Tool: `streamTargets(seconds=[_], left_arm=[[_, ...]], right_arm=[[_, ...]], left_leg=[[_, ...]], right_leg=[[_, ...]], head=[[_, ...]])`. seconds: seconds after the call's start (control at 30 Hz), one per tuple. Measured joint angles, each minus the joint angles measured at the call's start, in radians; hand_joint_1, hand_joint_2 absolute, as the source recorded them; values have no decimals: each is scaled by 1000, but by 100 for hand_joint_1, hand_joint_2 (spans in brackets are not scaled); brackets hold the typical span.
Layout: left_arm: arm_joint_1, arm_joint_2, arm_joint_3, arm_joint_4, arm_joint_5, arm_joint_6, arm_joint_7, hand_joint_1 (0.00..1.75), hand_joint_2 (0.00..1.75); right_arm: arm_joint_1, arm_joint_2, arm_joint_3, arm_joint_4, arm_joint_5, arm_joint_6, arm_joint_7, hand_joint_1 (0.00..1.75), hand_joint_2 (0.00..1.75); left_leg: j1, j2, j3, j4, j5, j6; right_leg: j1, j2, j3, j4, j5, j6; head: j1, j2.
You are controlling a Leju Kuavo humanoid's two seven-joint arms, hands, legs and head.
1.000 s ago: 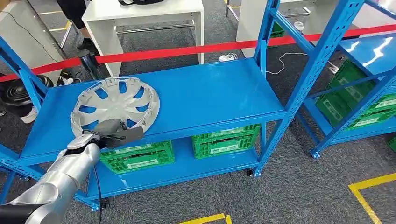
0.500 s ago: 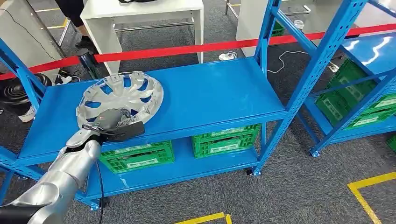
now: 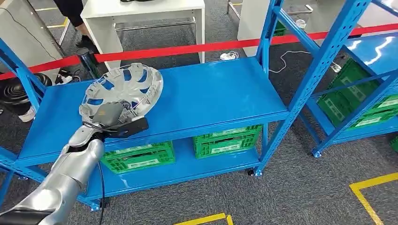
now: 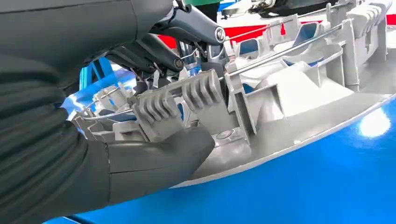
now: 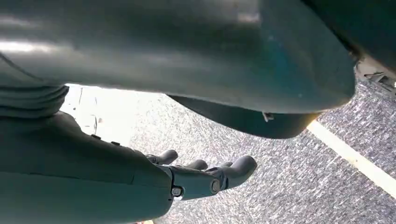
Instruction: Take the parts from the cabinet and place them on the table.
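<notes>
Two blue steel shelving racks stand on grey carpet, the nearer cabinet (image 3: 211,93) crossing the head view and a second rack (image 3: 371,56) at the right edge. One red barrier tape (image 3: 187,48) runs behind them, with white counters (image 3: 141,11) beyond it and a person's legs (image 3: 75,11) beside one of them. Two green crates (image 3: 226,140) sit side by side on the cabinet's lower shelf, and more green crates (image 3: 361,101) fill the second rack, too stacked to count surely. One silver wheel cover (image 3: 124,86) — the single part on the cabinet's upper shelf — stands tilted at the shelf's left end, its near rim raised off the blue surface and its ribbed back turned toward the robot. The left hand (image 3: 110,117) is clamped on that near rim: in the left wrist view the thick grey thumb (image 4: 159,158) presses one face of the cover (image 4: 299,93) while the dark fingers (image 4: 187,28) hook over the ribs on the other. The right hand (image 5: 205,179) hangs over the carpet beside one yellow floor line (image 5: 350,158) — its fingers lightly curled, spaced apart and holding nothing.
</notes>
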Motion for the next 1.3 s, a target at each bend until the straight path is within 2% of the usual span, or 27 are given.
streamTargets(seconds=[0.1, 0.27, 0.33, 0.37, 0.4, 0.43, 0.5, 0.53, 0.57, 0.6, 0.63, 0.67, 0.7, 0.73, 0.77, 0.83, 0.87, 0.9, 0.93, 1.0, 1.03, 1.07, 1.1, 1.13, 1.2, 1.27, 1.3], left_arm=[[6, 3, -7, -21, 7, 0, 8, 175, 175], [20, 13, -23, -64, 14, 0, 14, 175, 175], [26, 16, -25, -85, 16, 0, 18, 175, 175], [30, 16, -27, -98, 17, 0, 19, 175, 175], [33, 16, -29, -111, 19, 0, 20, 175, 175], [34, 18, -29, -123, 21, 0, 26, 175, 175], [47, 20, -31, -146, 21, 0, 36, 175, 175], [54, 21, -31, -156, 23, 0, 41, 175, 175], [61, 22, -32, -165, 23, 0, 45, 175, 175], [65, 22, -32, -173, 23, 0, 47, 175, 175], [67, 22, -33, -182, 23, -1, 48, 175, 175], [68, 22, -35, -189, 23, -2, 49, 175, 175], [68, 23, -37, -196, 23, -3, 49, 175, 175], [66, 24, -40, -202, 24, -4, 46, 175, 175], [67, 24, -41, -213, 31, -7, 41, 175, 175], [68, 26, -47, -234, 44, -21, 29, 175, 175], [68, 28, -47, -248, 53, -27, 23, 175, 175], [70, 31, -47, -268, 63, -34, 16, 175, 175], [68, 31, -48, -281, 72, -41, 9, 175, 175], [75, 39, -55, -315, 94, -58, -9, 175, 175], [81, 43, -58, -334, 101, -66, -13, 175, 175], [87, 48, -60, -351, 104, -71, -14, 175, 175], [93, 54, -63, -376, 109, -78, -14, 175, 175], [95, 58, -66, -400, 117, -85, -14, 175, 175], [95, 74, -71, -448, 129, -103, -13, 175, 175], [93, 85, -75, -492, 141, -121, -14, 175, 175], [94, 92, -75, -513, 150, -130, -15, 175, 175]], right_arm=[[0, 0, -1, 0, -1, -1, 0, 0, 0], [1, 0, -2, 0, -1, -1, 0, 0, 0], [0, 0, -3, 0, -2, -1, 0, 0, 0], [0, -1, -3, 0, -4, -1, 0, 0, 0], [0, -2, -3, 0, -4, -2, 0, 0, 0], [0, -1, -3, 0, -4, -2, 0, 0, 0], [2, -2, -4, 0, -4, -3, -1, 0, 0], [1, -2, -5, 0, -5, -4, -15, 0, 0], [1, -2, -5, 0, -5, -5, -44, 0, 0], [0, -2, -5, 0, -6, -6, -76, 0, 0], [1, -3, -7, 0, -7, -6, -97, 0, 0], [2, -3, -11, 0, -8, -6, -108, 0, 0], [3, -3, -13, 0, -11, -6, -106, 0, 0], [4, -2, -17, 1, -15, -7, -107, 0, 0], [3, -2, -21, 1, -17, -8, -107, 0, 0], [5, -3, -26, 1, -19, -12, -93, 0, 0], [4, -3, -27, 1, -19, -13, -82, 0, 0], [4, -3, -28, 1, -21, -13, -63, 0, 0], [3, -3, -29, 1, -21, -14, -47, 0, 0], [3, -3, -30, 1, -22, -14, -37, 0, 0], [3, -3, -31, 1, -23, -14, -37, 0, 0], [4, -3, -32, 1, -25, -14, -35, 0, 0], [4, -3, -35, 1, -26, -14, -35, 0, 0], [4, -3, -38, 1, -27, -14, -35, 0, 0], [4, -3, -42, 1, -27, -14, -35, 0, 0], [3, -3, -45, 1, -27, -14, -35, 0, 0], [4, -3, -45, 1, -27, -14, -35, 0, 0]], left_leg=[[0, 0, -2, 3, -1, 2], [-1, 0, -8, 12, -5, 9], [-1, 0, -9, 8, 0, 16], [14, 1, -2, -8, 11, 23], [13, 4, 0, -15, 14, 25], [15, 5, -1, -15, 15, 27], [15, 7, -4, -12, 14, 27], [15, 7, -4, -10, 12, 26], [17, 7, -4, -7, 9, 24], [19, 7, -3, -3, 5, 21], [22, 6, -3, 3, -1, 17], [26, 4, -2, 12, -9, 11], [26, 3, -7, 20, -17, 3], [17, 0, -19, 34, -22, -5], [17, -2, -25, 32, -19, -10], [21, 0, -23, 28, -19, -17], [21, -1, -20, 28, -24, -24], [24, 2, -28, 42, -37, -29], [23, 4, -47, 84, -60, -32], [23, 4, -126, 238, -122, -35], [23, 4, -166, 308, -142, -36], [23, 4, -188, 339, -137, -35], [23, 4, -185, 319, -107, -32], [23, 4, -165, 264, -62, -28], [22, 4, -95, 94, 33, -19], [15, 2, -73, 40, 18, -17], [14, 1, -78, 42, 21, -14]], right_leg=[[0, 0, 0, 0, 0, 1], [-1, 0, -1, -1, 3, 8], [0, 0, 0, -6, 8, 16], [5, 0, -5, -5, 3, 19], [5, -1, -14, 12, -8, 23], [3, -1, -43, 68, -41, 25], [-1, -1, -128, 238, -106, 31], [-2, -2, -162, 300, -117, 33], [-4, -2, -174, 308, -101, 36], [-7, -2, -162, 272, -66, 37], [-10, -2, -131, 200, -20, 38], [-13, -4, -91, 106, 31, 40], [-14, -6, -69, 53, 34, 41], [-7, -3, -58, 31, 21, 32], [-9, -2, -66, 40, 15, 18], [-3, 0, -69, 40, 11, 6], [-7, 0, -66, 36, 12, -3], [-10, 0, -60, 32, 11, -9], [-10, 0, -57, 32, 10, -14], [-9, -1, -56, 32, 8, -18], [-8, 0, -55, 33, 7, -20], [-8, 2, -54, 33, 6, -21], [-8, 4, -51, 33, 6, -21], [-7, 5, -48, 34, 4, -21], [-7, 7, -44, 35, 2, -17], [-2, 10, -54, 38, 4, -4], [-2, 10, -55, 34, 8, 2]], head=[[0, 0], [0, 0], [0, 0], [0, 0], [1, 0], [4, 0], [4, 0], [4, 0], [4, 0], [4, 0], [4, 0], [4, 0], [4, 0], [8, 0], [6, 0], [5, 0], [5, 0], [5, 0], [0, 0], [1, 0], [1, 0], [2, 0], [1, 0], [1, 0], [1, 0], [1, 0], [2, 0]])
